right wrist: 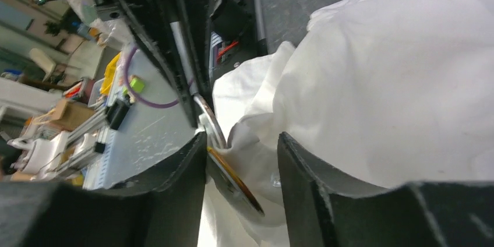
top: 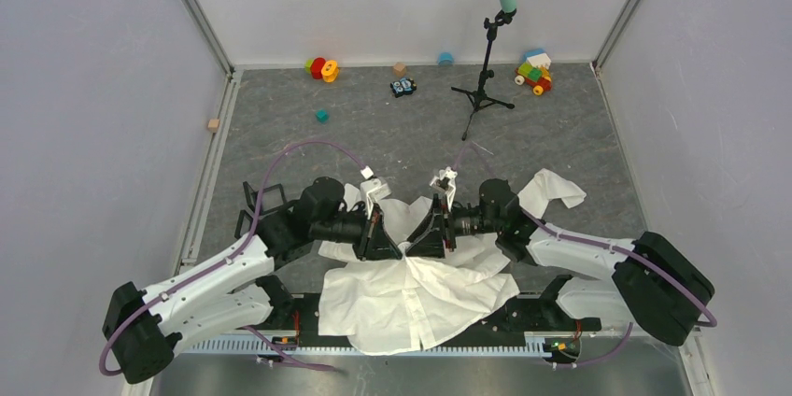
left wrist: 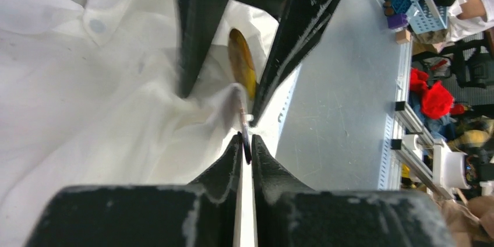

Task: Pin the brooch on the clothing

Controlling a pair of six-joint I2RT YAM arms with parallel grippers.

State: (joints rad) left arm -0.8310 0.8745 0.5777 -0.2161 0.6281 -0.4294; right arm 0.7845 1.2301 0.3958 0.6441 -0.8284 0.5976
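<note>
The white shirt point(top: 420, 298) lies crumpled at the table's near edge, under both grippers. My left gripper point(top: 385, 239) and right gripper point(top: 431, 233) meet tip to tip over it. In the left wrist view my left gripper point(left wrist: 246, 142) is shut on a thin metal pin that runs up to the round gold brooch point(left wrist: 243, 63), among folds of shirt point(left wrist: 87, 113). In the right wrist view my right gripper point(right wrist: 242, 142) is open. The brooch point(right wrist: 233, 183) leans edge-on against its left finger, with a bunch of shirt point(right wrist: 396, 84) filling the gap.
A black microphone stand point(top: 486, 69) with a teal head stands at the back. Toys lie along the far wall point(top: 322, 67) point(top: 534, 72), with a small black toy point(top: 403, 88), a teal cube point(top: 321, 116) and a wooden block point(top: 213, 124). A metal rail point(top: 280, 345) runs along the near edge.
</note>
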